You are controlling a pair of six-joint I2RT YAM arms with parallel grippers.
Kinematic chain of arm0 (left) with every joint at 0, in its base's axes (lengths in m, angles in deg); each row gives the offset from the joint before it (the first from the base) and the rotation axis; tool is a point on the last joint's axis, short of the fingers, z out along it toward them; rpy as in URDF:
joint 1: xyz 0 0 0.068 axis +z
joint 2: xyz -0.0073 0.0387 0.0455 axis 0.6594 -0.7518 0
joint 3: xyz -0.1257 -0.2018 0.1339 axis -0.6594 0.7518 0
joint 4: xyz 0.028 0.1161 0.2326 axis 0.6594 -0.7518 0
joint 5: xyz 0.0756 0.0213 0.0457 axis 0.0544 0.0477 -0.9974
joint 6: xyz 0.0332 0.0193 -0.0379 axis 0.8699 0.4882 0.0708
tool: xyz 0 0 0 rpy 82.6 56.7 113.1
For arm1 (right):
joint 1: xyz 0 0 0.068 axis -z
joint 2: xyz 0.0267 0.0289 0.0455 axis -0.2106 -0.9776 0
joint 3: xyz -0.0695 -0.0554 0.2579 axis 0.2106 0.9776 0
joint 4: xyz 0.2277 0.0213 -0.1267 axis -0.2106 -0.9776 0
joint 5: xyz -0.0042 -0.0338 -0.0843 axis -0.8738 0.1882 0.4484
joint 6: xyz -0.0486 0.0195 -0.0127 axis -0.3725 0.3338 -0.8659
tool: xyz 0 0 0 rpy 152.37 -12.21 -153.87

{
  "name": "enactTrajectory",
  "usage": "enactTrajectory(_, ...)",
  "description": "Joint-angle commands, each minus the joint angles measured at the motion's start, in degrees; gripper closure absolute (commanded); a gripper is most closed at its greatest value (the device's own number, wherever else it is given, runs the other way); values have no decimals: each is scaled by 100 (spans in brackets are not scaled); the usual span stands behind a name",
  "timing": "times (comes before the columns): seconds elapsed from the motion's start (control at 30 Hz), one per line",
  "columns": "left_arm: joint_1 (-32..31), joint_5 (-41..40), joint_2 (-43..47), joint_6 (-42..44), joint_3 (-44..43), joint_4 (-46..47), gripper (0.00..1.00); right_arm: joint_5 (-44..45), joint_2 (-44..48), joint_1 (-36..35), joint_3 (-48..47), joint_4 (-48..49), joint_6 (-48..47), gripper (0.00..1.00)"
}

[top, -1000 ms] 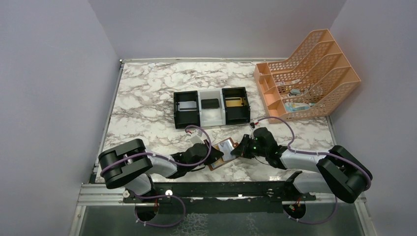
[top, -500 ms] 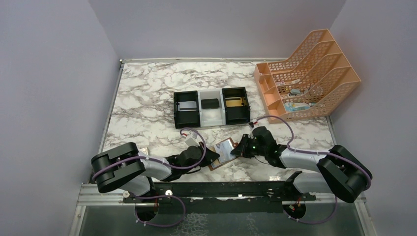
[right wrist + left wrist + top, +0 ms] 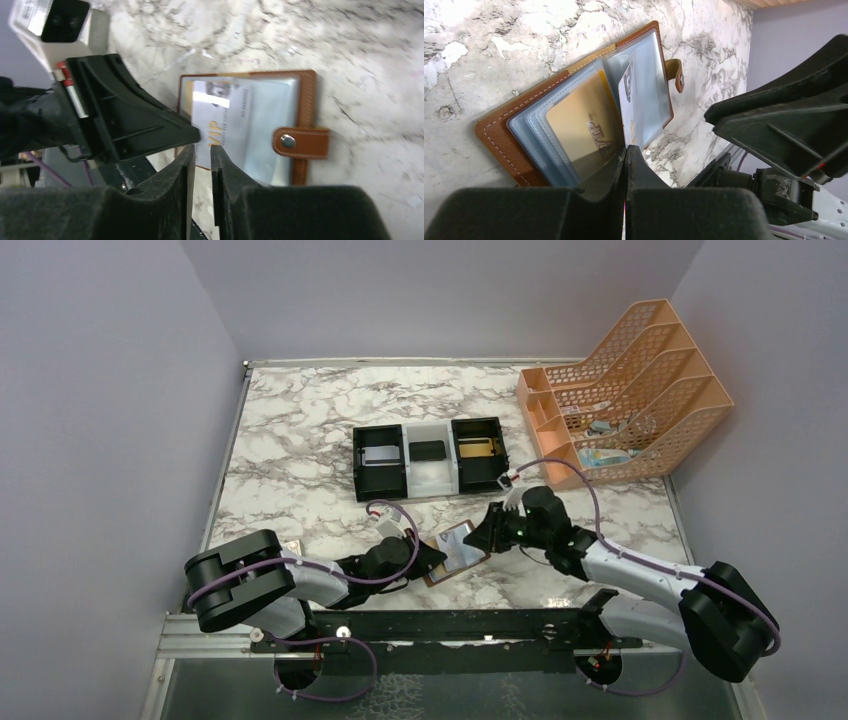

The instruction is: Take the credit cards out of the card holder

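Seemingly pinned for extraction, the open card holder point(image 3: 455, 552) lies on the table point(image 3: 300, 460), its near edge under the tip of the left pincer point(image 3: 625, 149), shut tight; opposite, the right pincer point(image 3: 202, 148), jaws barely parted and empty, faces a pale card point(image 3: 225, 120) jutting from its sleeve.

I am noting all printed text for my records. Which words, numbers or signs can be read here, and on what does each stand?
"VIP": on the gold card inside the card holder, left wrist view.
"VIP": on the pale card, right wrist view.
Small print along the pale card's edge: too blurred to read.
No other text can be read.
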State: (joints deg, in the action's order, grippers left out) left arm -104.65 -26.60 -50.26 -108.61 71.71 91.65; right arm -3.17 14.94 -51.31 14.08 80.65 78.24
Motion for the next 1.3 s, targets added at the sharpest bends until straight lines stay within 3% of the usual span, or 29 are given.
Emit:
enactTrajectory(0.0,-32,-131,53,114,-20,-94,99,-983,-468,-22,-376,370,-433,80)
enactTrajectory(0.3,-23,-57,48,265,-100,-127,92,114,-2137,-22,-747,-118,-252,78)
enactTrajectory(0.5,-21,52,-46,430,-278,-124,73,337,-2261,-20,-375,237,104,78)
enactTrajectory(0.7,-19,27,-265,361,-432,-117,69,407,-2160,-22,-189,372,267,78)
enactTrajectory(0.87,-24,-92,-290,298,-400,-125,75,476,-2051,-17,-171,345,251,78)
enactTrajectory(1.1,48,-632,282,208,78,-542,100,1266,-1761,-20,-281,-188,350,78)
enactTrajectory(1.27,117,-565,896,807,-68,-1227,100,1341,-1396,-21,-325,-341,471,78)
